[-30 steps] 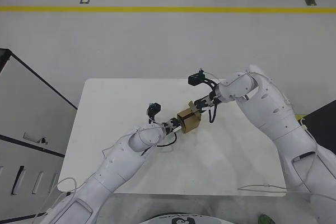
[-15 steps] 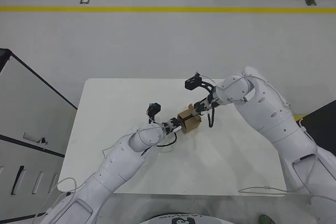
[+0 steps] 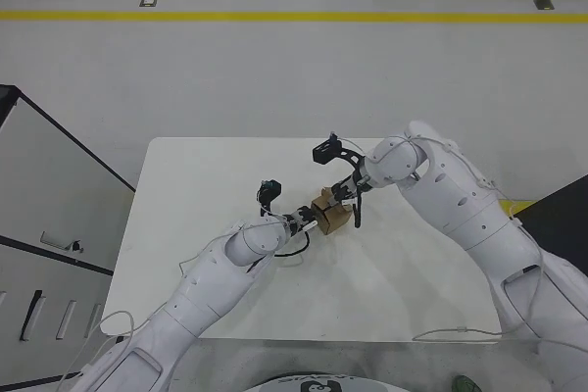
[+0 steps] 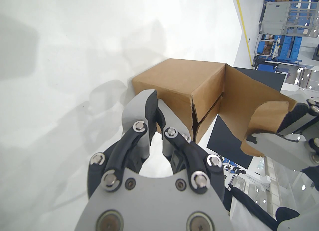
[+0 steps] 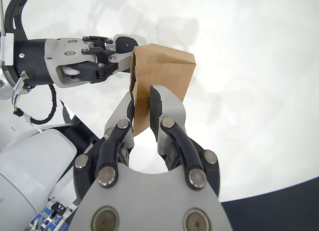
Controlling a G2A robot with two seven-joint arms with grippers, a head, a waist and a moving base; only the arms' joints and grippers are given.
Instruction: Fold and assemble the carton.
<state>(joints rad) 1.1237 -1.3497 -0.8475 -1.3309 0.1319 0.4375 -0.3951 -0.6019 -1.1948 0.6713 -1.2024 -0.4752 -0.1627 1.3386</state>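
Note:
A small brown carton [image 3: 331,211] sits near the middle of the white table [image 3: 196,196], between both arms. My left gripper [image 4: 156,107] is shut on the edge of one carton [image 4: 179,87] wall on the near-left side. My right gripper [image 5: 142,102] is part open around a raised flap of the carton [image 5: 162,72] on the far-right side. In the left wrist view the flap [image 4: 251,107] stands up and curls at its end where the right gripper's fingers [image 4: 296,117] stand loosely around it. The left gripper [image 5: 124,55] shows in the right wrist view against the carton's left side.
A grey cabinet [image 3: 29,196] stands off the table's left side. A dark panel [image 3: 578,225] lies beyond the table's right edge. A yellow floor line [image 3: 294,16] runs along the far side.
My right arm has swung left and nearer the carton, bending the flap inward over it. The carton and my left arm have stayed put.

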